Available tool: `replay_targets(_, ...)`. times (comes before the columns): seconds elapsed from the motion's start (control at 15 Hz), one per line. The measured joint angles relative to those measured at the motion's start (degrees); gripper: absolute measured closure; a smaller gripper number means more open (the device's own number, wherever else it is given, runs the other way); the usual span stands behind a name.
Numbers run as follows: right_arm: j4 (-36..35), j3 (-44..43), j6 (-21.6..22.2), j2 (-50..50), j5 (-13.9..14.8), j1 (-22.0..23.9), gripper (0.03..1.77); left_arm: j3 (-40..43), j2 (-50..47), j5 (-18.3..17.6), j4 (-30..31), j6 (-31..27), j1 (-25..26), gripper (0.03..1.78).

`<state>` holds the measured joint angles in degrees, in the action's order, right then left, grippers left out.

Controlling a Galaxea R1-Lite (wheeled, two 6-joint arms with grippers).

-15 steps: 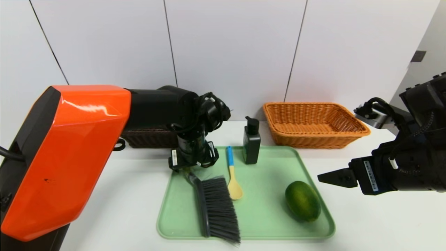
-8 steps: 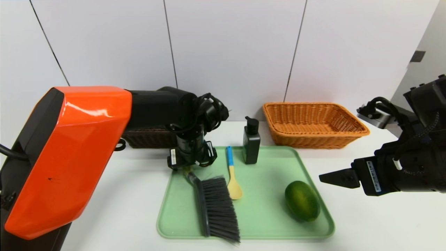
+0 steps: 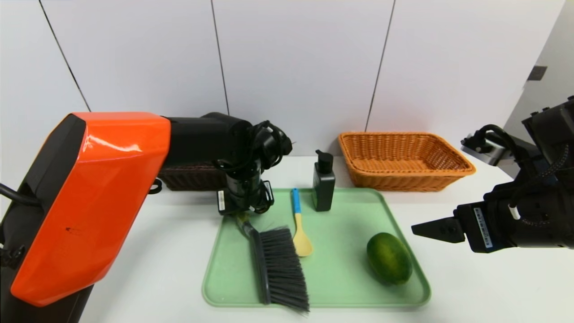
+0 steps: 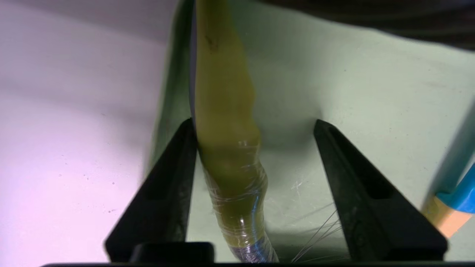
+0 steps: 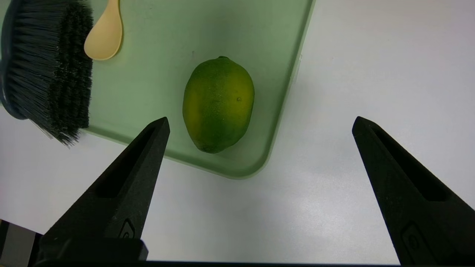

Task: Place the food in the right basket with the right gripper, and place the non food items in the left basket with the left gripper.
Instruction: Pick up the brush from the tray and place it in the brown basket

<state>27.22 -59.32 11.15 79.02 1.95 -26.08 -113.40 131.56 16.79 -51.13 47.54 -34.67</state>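
The brush (image 3: 280,264) lies on the green tray (image 3: 350,211), grey bristles toward me. My left gripper (image 3: 244,211) points down over its olive handle (image 4: 222,111). The left gripper (image 4: 254,122) is open astride that handle: one finger (image 4: 174,178) touches it, the other stands apart. The blue-and-yellow spoon (image 3: 299,224) and black pump bottle (image 3: 323,181) are beside it on the tray. The green fruit (image 3: 389,258) rests at the tray's right front. My right gripper (image 3: 430,229) hovers open to its right, off the tray, with nothing between the fingers (image 5: 261,119). The fruit (image 5: 219,104) lies ahead of it.
The orange-tan right basket (image 3: 403,157) stands at the back right against the wall. The dark brown left basket (image 3: 193,177) is at the back left, mostly hidden behind my left arm. White tabletop (image 3: 471,287) surrounds the tray.
The left gripper's fingers have drawn closer together around the brush handle. The right gripper has stayed in place. Nothing on the tray has moved.
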Motion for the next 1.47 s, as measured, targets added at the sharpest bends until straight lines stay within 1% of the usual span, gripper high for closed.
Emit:
replay_targets(0.2, 0.00, 0.32, -0.02, -0.13, -0.02, -0.02, 0.10, 0.00, 0.16, -0.12, -0.05, 0.06, -0.02, 1.05)
replay_targets(0.27, 0.00, 0.39, -0.02, -0.16, -0.02, 0.00, 0.10, 0.02, 0.17, -0.22, 0.00, 0.11, -0.05, 1.34)
replay_targets(0.33, 0.01, 0.43, -0.05, -0.17, 0.05, 0.00, 0.10, 0.00, 0.27, -0.28, -0.05, 0.16, -0.05, 1.36)
replay_targets(0.73, -0.05, 0.63, -0.02, -0.20, -0.06, 0.00, 0.10, 0.00, 0.17, -0.15, -0.99, 0.27, -0.05, 1.36)
replay_targets(1.27, -0.05, 0.87, 0.13, -0.22, -0.05, -0.02, 0.10, 0.11, -2.38, -0.26, -6.17, 0.91, -0.27, 1.36)
replay_targets(1.47, -0.05, 0.91, 0.15, -0.30, -0.05, -0.02, 0.10, 0.11, -3.34, -0.20, -7.24, 1.68, -0.99, 1.36)
